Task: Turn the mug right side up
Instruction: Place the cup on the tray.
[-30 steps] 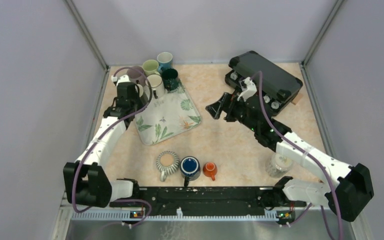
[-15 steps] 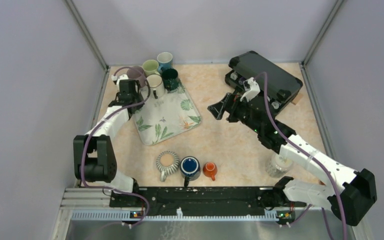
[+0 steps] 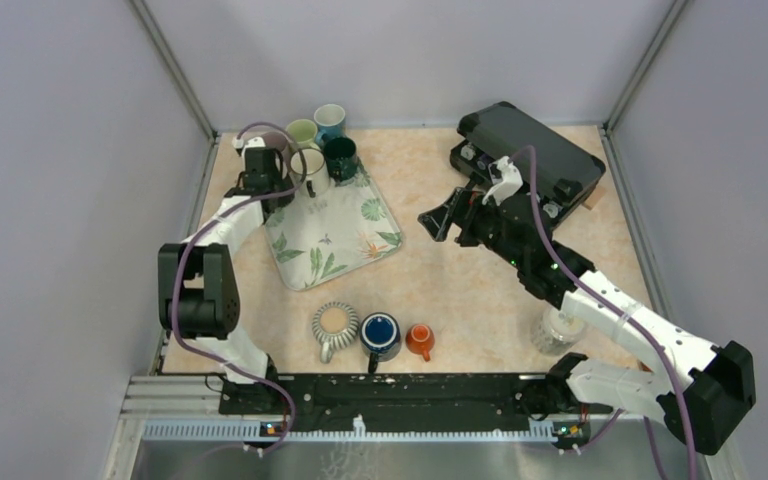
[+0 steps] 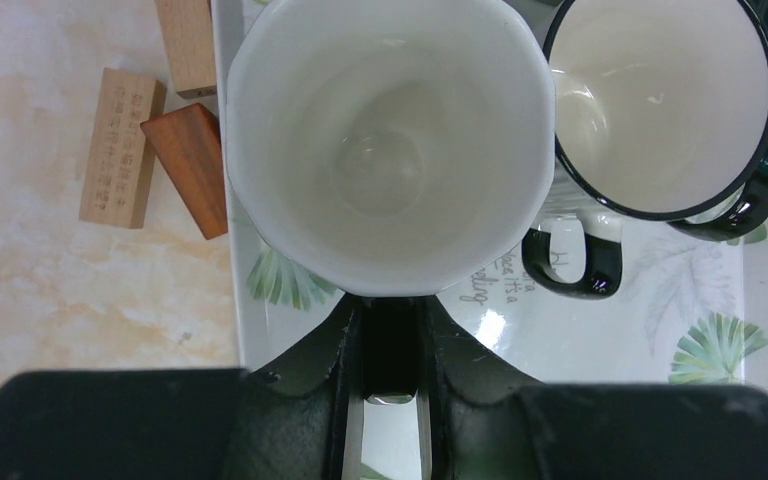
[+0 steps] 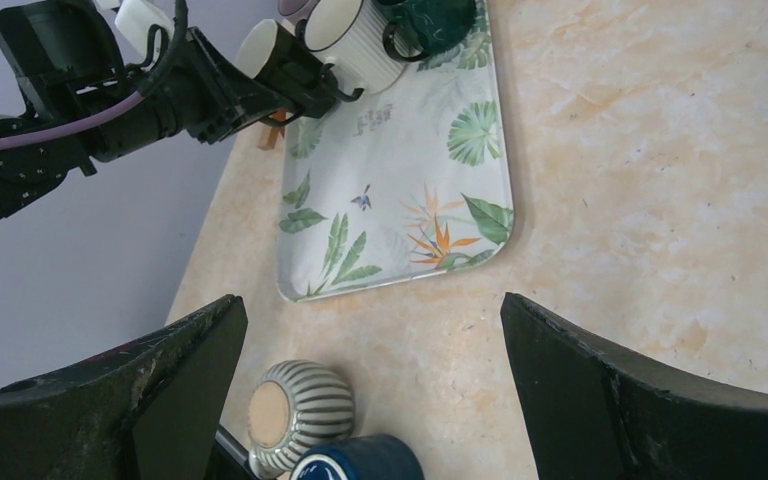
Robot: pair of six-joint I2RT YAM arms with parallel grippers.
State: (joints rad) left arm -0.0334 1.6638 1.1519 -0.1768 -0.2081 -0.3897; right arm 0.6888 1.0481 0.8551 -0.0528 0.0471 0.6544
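**Current state.** The left gripper [image 4: 392, 330] is nearly shut, pinching the near side of the white ceramic mug [image 4: 390, 140]. The contact point is in shadow, but it is the handle, not the wall, that is held. The mug sits over the back-left corner of the leaf-printed rectangular tray [image 4: 720, 300], mouth towards the wrist camera, and appears already upright. Whether its base touches the tray cannot be told. The right gripper [image 5: 370, 310] is spread fully and holds nothing. It hovers over the table to the right of the tray.

**Step in hand (judged): set down and release.**
1. Keep the mug's mouth level and lower it straight down.
2. Place the base fully inside the tray's rim. The mug overlaps the left rim, so it could rock on that edge.
3. Open the jaws only once the mug stands on its own, then draw back along the grip line.

**Obstructions.**
- A white enamel mug with a black rim [image 4: 660, 100] stands just beside the held mug, further onto the tray. Avoid drifting that way.
- Three wooden blocks [image 4: 125, 145] lie off the tray's left edge.
- A striped mug [image 3: 335, 322], a blue mug [image 3: 380, 333] and a small orange mug [image 3: 420, 340] stand in front of the tray, well apart.
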